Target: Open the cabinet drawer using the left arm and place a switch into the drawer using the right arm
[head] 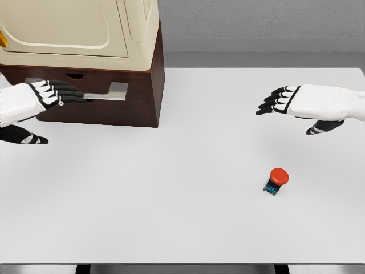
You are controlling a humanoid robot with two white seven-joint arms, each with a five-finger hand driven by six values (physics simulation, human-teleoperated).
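White worktop (171, 217) fills nearly everything before me, with a grey wall behind it. Nearest to me, right of the middle, sits the switch (276, 181): a red mushroom cap on a small dark base with a touch of blue. I judge it light and rigid, but the rounded cap looks slick and top-heavy, so I would pinch it low across the squarer base or cage the cap from above rather than squeeze the dome sideways. Bare worktop lies all around it, so nothing blocks my reach.

Further back, my right robot hand (282, 101) hovers above the surface well apart from the switch, fingers spread and holding nothing. Across from it, my left robot hand (54, 94) has its fingers stretched flat toward the silver handle (108, 92) of the drawer (100, 91), over its middle; it is not wrapped around anything, and I cannot tell whether contact is made.

The brown cabinet (145, 97) stands farthest back on the left, carrying a cream appliance (80, 28) on top. The drawer looks shut, so it must slide out first.
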